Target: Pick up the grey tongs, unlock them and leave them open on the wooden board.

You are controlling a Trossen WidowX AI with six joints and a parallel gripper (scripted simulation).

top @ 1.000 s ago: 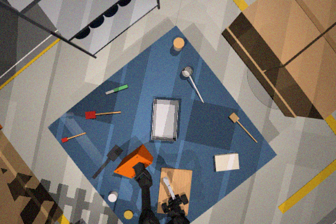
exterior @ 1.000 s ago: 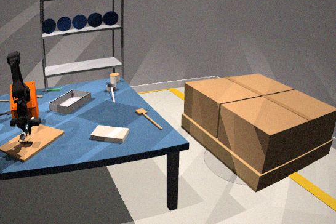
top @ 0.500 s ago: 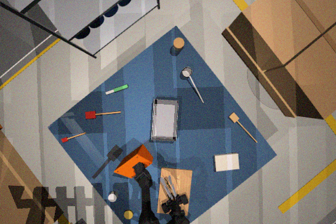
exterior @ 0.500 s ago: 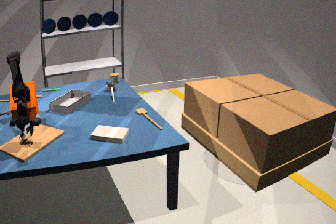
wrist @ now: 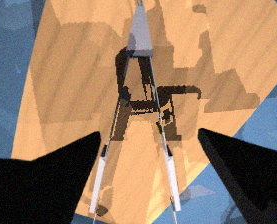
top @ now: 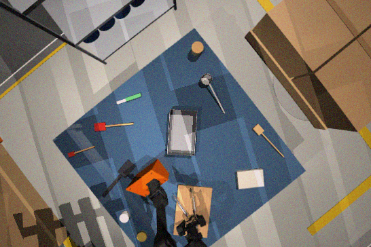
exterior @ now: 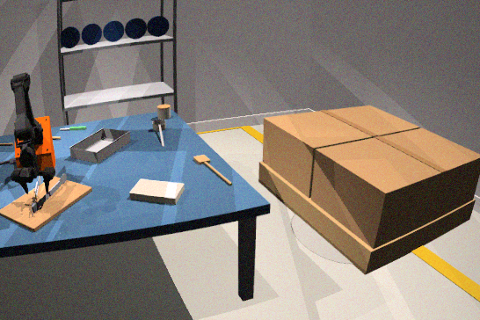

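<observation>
Lifting straight up suits now: my hand [wrist: 149, 150] gapes wide, empty, tongs [wrist: 137, 107] splayed on the wooden board [wrist: 79, 65].

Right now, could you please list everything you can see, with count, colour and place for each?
tongs: one, grey, arms spread, on the wooden board
wooden board: one, tan, near table edge
roasting tin: one, grey, table centre
ladle: one, metal, beyond the tin
cork cylinder: one, tan, far corner
marker: one, green and white
spatulas: two red, one black, one wooden, spread about the table
block: one, cream, beside the board
table: one, blue
shelf rack: one, holding dark discs
cardboard boxes: brown, on the floor
gripper: one, black, open above the tongs
</observation>
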